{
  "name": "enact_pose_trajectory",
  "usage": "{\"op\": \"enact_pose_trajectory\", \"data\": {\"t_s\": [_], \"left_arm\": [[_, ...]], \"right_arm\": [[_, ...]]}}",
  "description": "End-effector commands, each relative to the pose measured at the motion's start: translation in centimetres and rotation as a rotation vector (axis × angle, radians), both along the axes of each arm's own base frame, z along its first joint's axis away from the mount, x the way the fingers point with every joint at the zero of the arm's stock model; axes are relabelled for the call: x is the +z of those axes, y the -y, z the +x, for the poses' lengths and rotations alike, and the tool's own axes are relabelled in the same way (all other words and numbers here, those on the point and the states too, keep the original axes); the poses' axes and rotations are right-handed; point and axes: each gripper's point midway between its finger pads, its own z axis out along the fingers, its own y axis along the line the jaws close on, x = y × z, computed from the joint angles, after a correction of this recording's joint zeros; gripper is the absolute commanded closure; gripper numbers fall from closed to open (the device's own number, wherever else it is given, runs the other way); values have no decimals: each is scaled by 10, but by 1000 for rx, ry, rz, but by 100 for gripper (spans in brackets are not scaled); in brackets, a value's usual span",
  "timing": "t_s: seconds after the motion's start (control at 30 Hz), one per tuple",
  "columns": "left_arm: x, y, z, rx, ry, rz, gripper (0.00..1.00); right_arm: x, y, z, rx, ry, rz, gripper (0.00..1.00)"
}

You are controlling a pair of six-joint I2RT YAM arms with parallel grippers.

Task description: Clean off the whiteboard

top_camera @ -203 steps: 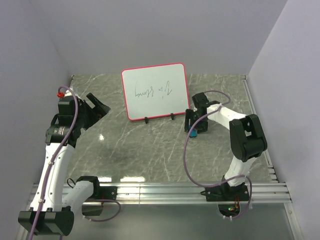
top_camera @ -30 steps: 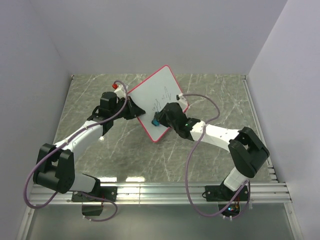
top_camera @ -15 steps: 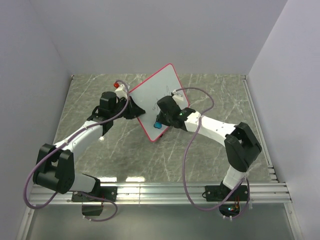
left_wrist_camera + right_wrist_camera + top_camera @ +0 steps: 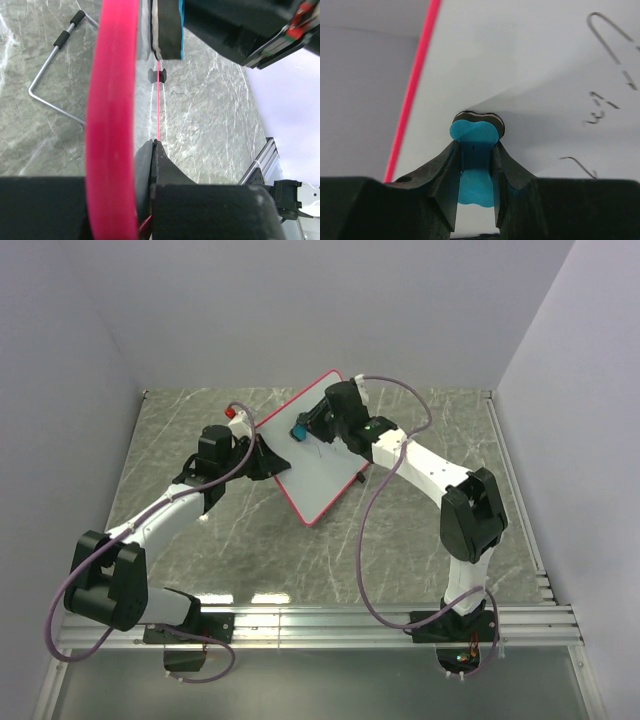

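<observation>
Red-framed whiteboard (image 4: 320, 475) (long axis near-left to far-right): left fingers (image 4: 165, 182) clamp edge, right fingers (image 4: 447, 170) pinch eraser (image 4: 475, 135).

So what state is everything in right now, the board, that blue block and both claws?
whiteboard: held tilted, some writing left
blue eraser: clamped, face against the whiteboard
left gripper: shut on the whiteboard's frame
right gripper: shut on the blue eraser

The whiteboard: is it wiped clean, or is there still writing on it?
Still written on. The right wrist view shows dark pen marks on the whiteboard beside the blue eraser in the right claw.
</observation>
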Motion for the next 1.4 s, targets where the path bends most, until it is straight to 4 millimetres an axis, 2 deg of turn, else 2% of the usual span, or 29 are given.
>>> {"op": "enact_pose_trajectory", "data": {"t_s": [0.0, 0.03, 0.07, 0.13, 0.17, 0.23, 0.27, 0.33, 0.37, 0.43, 0.47, 0.5, 0.53, 0.63, 0.73, 0.77, 0.8, 0.83, 0.9, 0.93, 1.0, 1.03, 1.07, 1.1, 1.13, 1.2, 1.23, 1.27, 1.37], "left_arm": [[-41, 15, -73, -241, -217, 55, 100], [-41, 14, -73, -240, -219, 57, 100], [-41, 14, -73, -240, -220, 57, 100], [-38, 15, -72, -238, -217, 57, 100], [-37, 14, -73, -240, -217, 56, 100], [-37, 14, -73, -239, -218, 61, 100], [-37, 14, -73, -240, -215, 64, 100], [-37, 13, -73, -235, -214, 66, 100], [-36, 13, -73, -235, -213, 66, 100], [-35, 13, -73, -236, -211, 64, 100], [-33, 13, -72, -234, -205, 63, 100], [-33, 13, -71, -232, -205, 64, 100], [-33, 13, -71, -233, -204, 65, 100], [-34, 13, -71, -232, -204, 69, 100], [-35, 12, -73, -230, -207, 64, 100], [-34, 12, -75, -229, -207, 62, 100], [-35, 12, -75, -226, -210, 59, 100], [-33, 12, -76, -226, -204, 57, 100], [-35, 10, -78, -224, -207, 61, 100], [-36, 10, -78, -224, -207, 63, 100], [-38, 9, -80, -228, -210, 67, 100], [-39, 9, -81, -229, -214, 67, 100], [-39, 9, -81, -230, -212, 68, 100], [-40, 9, -81, -231, -213, 64, 100], [-39, 9, -81, -231, -210, 63, 100], [-40, 9, -83, -233, -213, 61, 100], [-40, 9, -83, -233, -211, 62, 100], [-40, 9, -84, -234, -211, 63, 100], [-41, 8, -84, -237, -211, 67, 100]], "right_arm": [[22, -38, -1, 80, 36, 168, 100], [22, -40, -4, 91, 35, 184, 100], [3, -37, -10, 92, 2, 170, 100], [-3, -33, -18, 100, -9, 181, 100], [-30, -26, -28, 97, -57, 151, 100], [-38, -17, -40, 102, -63, 147, 100], [-67, -8, -56, 109, -115, 112, 100], [-74, 3, -72, 113, -122, 102, 100], [-89, 15, -88, 120, -147, 77, 100], [-103, 27, -103, 124, -171, 50, 100], [-120, 36, -116, 130, -202, 22, 100], [-118, 38, -123, 138, -199, 25, 100], [-129, 45, -134, 140, -222, 12, 100], [-129, 48, -142, 147, -222, 11, 100], [-119, 56, -127, 116, -202, -12, 100], [-105, 53, -114, 112, -169, -8, 100], [-100, 55, -108, 105, -167, -13, 100], [-78, 54, -89, 85, -125, 13, 100], [-66, 52, -72, 69, -107, 30, 100], [-40, 50, -53, 54, -60, 59, 100], [-31, 48, -35, 39, -54, 70, 100], [-4, 46, -18, 25, -7, 101, 100], [-4, 44, -9, 17, -9, 104, 100], [4, 42, -2, 12, 5, 115, 100], [27, 38, 9, 9, 46, 141, 100], [27, 32, 22, 8, 37, 160, 100], [42, 27, 29, 9, 59, 178, 100], [35, 25, 35, 5, 44, 177, 100], [30, 19, 33, 22, 28, 181, 100]]}}
